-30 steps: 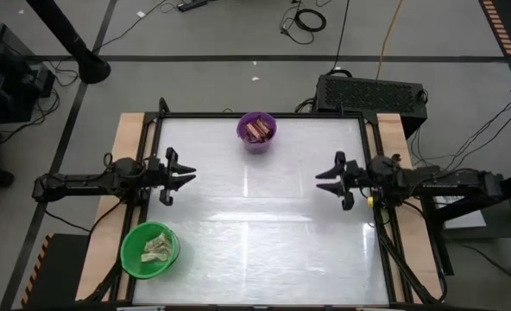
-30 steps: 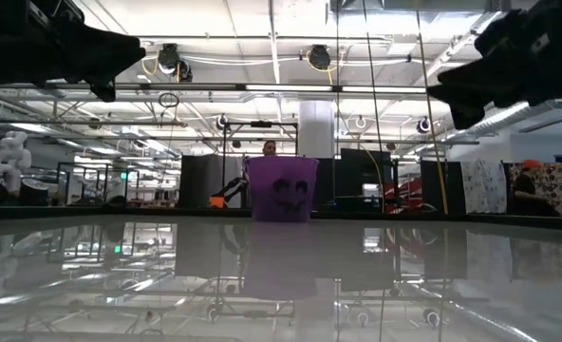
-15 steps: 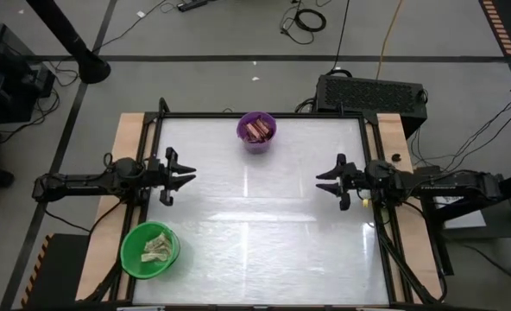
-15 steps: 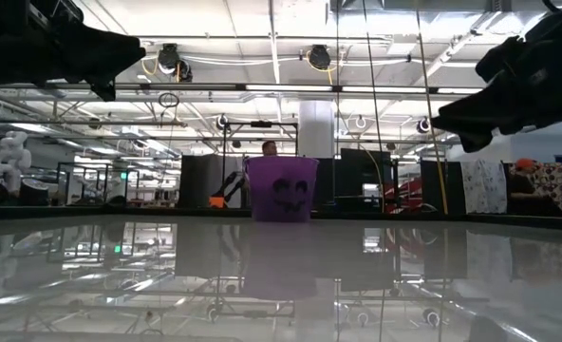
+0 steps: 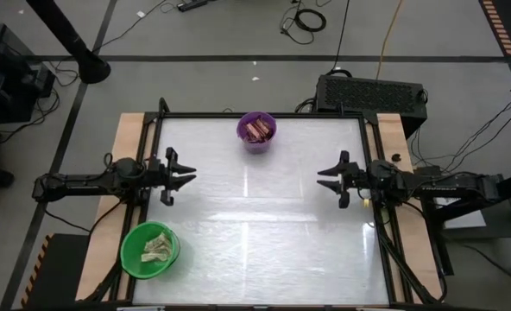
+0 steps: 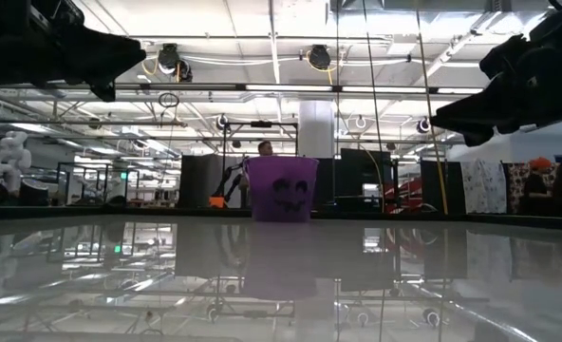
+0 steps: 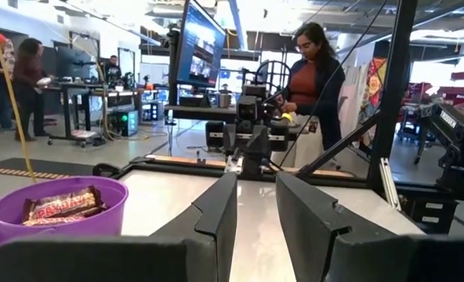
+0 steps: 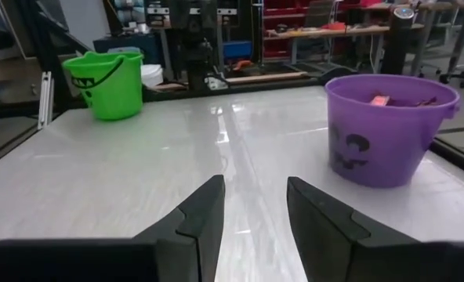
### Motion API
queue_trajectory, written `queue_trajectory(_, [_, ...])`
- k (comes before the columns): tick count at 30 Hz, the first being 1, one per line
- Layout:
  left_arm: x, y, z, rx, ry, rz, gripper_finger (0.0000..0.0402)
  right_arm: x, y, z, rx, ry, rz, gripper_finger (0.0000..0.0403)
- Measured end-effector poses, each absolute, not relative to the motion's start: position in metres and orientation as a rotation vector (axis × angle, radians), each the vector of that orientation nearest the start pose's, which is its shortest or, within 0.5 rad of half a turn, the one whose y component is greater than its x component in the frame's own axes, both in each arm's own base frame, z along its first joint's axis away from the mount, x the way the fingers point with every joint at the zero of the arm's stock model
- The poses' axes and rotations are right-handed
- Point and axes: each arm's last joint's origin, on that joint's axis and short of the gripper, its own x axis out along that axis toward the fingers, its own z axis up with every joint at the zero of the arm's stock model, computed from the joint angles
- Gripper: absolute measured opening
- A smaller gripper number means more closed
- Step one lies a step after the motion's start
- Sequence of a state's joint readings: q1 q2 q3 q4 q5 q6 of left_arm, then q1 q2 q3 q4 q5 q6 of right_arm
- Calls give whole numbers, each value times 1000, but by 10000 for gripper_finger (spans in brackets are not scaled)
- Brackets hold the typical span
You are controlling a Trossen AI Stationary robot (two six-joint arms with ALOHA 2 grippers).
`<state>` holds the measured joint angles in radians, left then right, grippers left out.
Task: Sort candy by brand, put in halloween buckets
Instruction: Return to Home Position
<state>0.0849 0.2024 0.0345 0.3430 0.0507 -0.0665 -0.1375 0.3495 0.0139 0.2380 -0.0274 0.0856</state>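
High view: two buckets, two claws

The shiny white desk holds two buckets. The purple bucket stands at the far edge, about midway between the left fingers and the right fingers. The green bucket stands near the left fingers, well apart from the right ones.

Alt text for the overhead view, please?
A round purple plastic bucket holds brown candy bars, a round green plastic bucket pale wrapped candies. The left gripper and right gripper hang open at opposite sides of the white table.
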Motion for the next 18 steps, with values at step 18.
queue_trajectory(18, [108,8,189,-35,-152,35,98,118,-16,159,95,111,-115,132])
